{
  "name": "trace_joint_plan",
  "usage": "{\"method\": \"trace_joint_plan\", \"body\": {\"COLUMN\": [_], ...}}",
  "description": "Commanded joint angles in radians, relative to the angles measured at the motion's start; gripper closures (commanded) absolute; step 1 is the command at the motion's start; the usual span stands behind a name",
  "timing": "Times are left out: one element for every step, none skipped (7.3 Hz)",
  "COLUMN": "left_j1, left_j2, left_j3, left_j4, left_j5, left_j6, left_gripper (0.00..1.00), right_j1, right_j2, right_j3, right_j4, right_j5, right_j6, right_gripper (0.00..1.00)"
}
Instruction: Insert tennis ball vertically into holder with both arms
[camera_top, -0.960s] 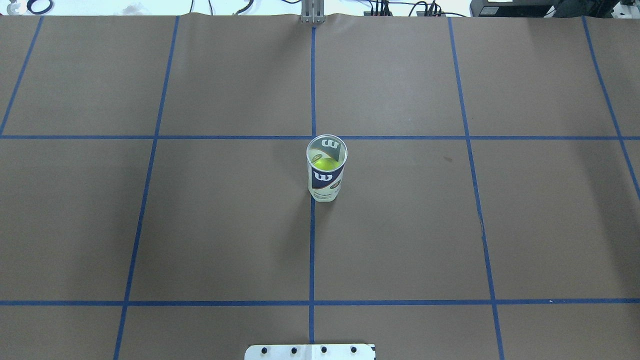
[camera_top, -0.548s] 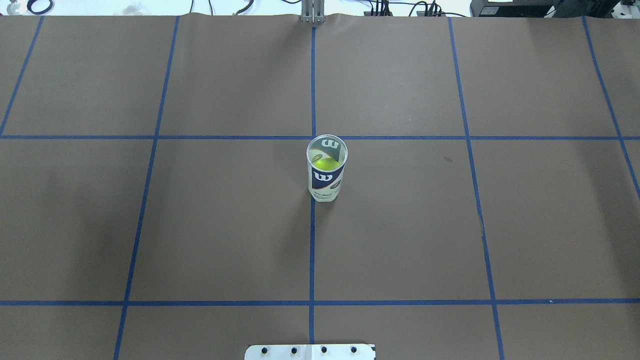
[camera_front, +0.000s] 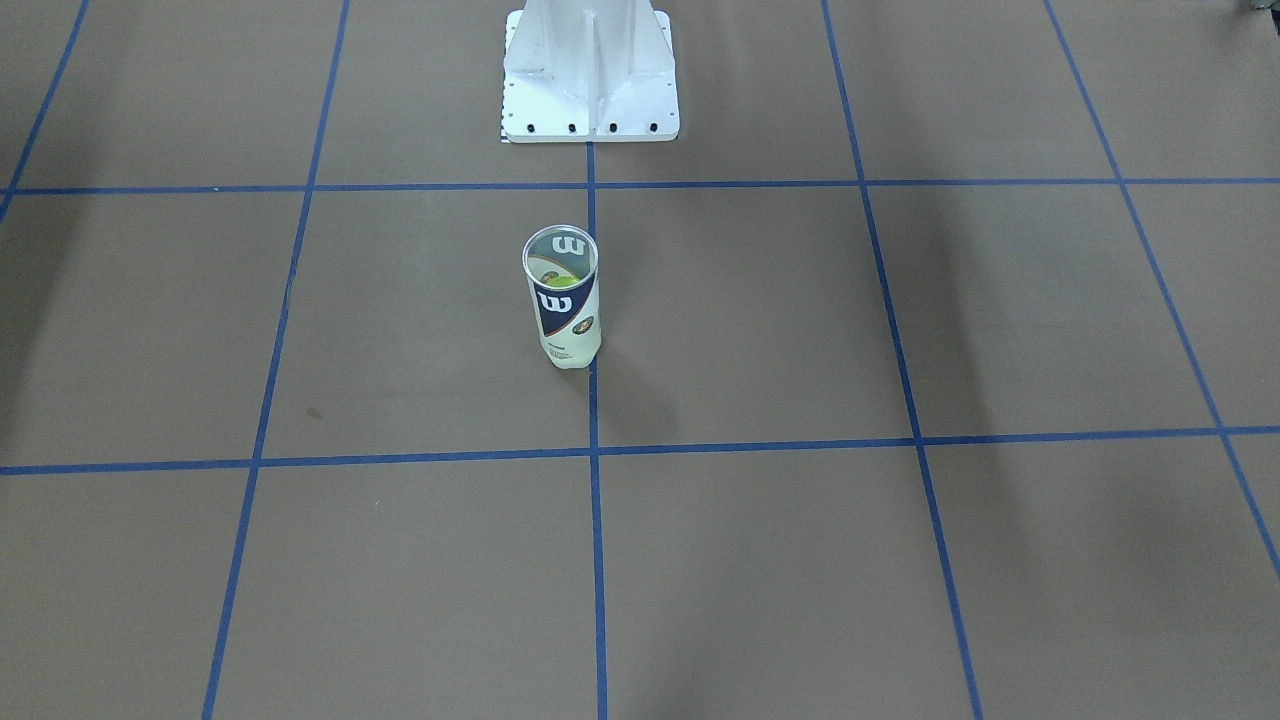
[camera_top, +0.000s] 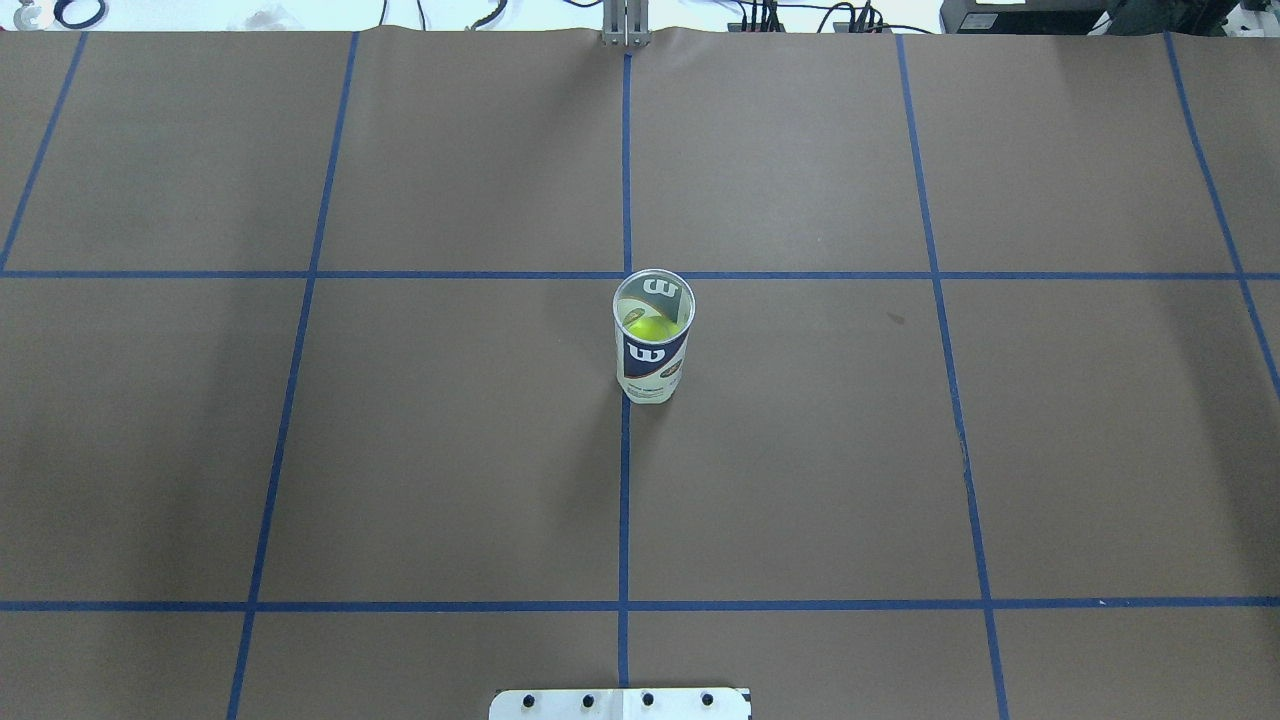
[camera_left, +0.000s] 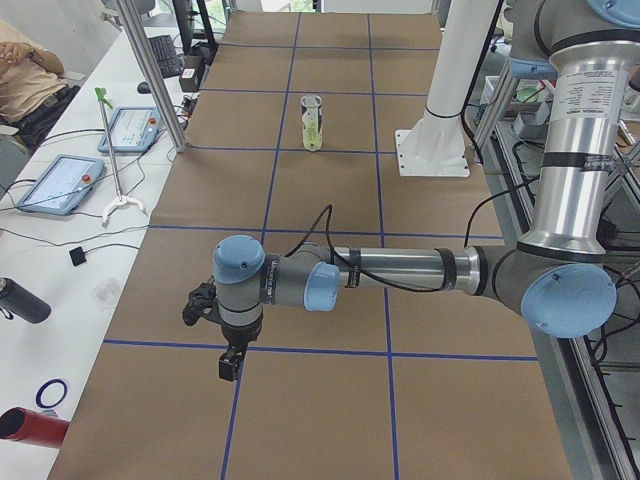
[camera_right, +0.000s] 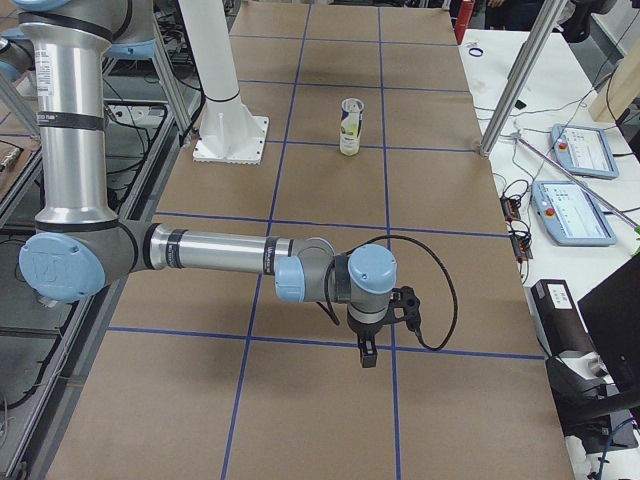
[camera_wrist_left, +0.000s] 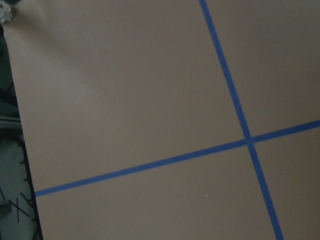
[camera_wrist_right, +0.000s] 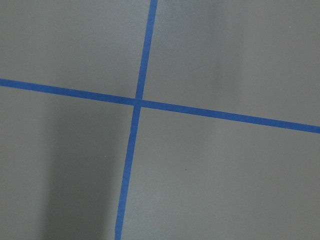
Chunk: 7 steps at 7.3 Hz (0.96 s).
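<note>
Clear glossy plastic holder (camera_top: 652, 355) w/ silvery rim; fuzzy matt tennis ball (camera_top: 648, 326) inside. Matt brown paper over table (camera_top: 450, 430), blue tape (camera_top: 624, 500). White-painted metal pedestal (camera_front: 590, 70). Smooth silver metal left arm (camera_left: 395, 268).

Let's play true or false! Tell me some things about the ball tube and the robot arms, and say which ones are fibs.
1. The holder stands upright on the table. True.
2. The tennis ball lies on the table beside the holder. False: it sits inside the holder.
3. The holder's label shows a white W. True.
4. One arm's fingers grip the holder. False: the left arm and the right arm are both far from it, near the table's ends.
</note>
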Motion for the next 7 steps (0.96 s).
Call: {"method": "trace_joint_plan", "body": {"left_j1": [-0.001,-0.001,0.001,0.001,0.001,0.001,0.001], "left_j2": [-0.004,0.009,0.008,0.008,0.009,0.003,0.002], "left_j3": [-0.019,-0.058,-0.100,-0.104,-0.105,-0.077,-0.085], "left_j4": [0.158,0.166,0.201,0.199,0.192,0.183,0.170], "left_j5": [-0.065,-0.101,-0.124,-0.126,-0.127,-0.127,-0.129], "left_j6": [-0.002,-0.007,-0.010,-0.009,-0.007,-0.004,-0.004], "left_gripper": [0.01,0.01,0.01,0.01,0.01,0.01,0.01], "right_j1": [-0.001,-0.001,-0.001,-0.001,-0.001,-0.001,-0.001], "right_j2": [0.002,0.002,0.002,0.004,0.004,0.004,0.004], "right_j3": [0.000,0.000,0.001,0.003,0.003,0.003,0.001], "right_j4": [-0.001,0.000,0.000,-0.001,-0.001,-0.001,-0.001], "right_j5": [-0.001,0.001,0.001,0.002,0.003,0.003,0.004], "right_j6": [0.001,0.001,0.001,0.001,0.001,0.001,0.001], "right_gripper": [0.00,0.00,0.00,0.00,0.00,0.00,0.00]}}
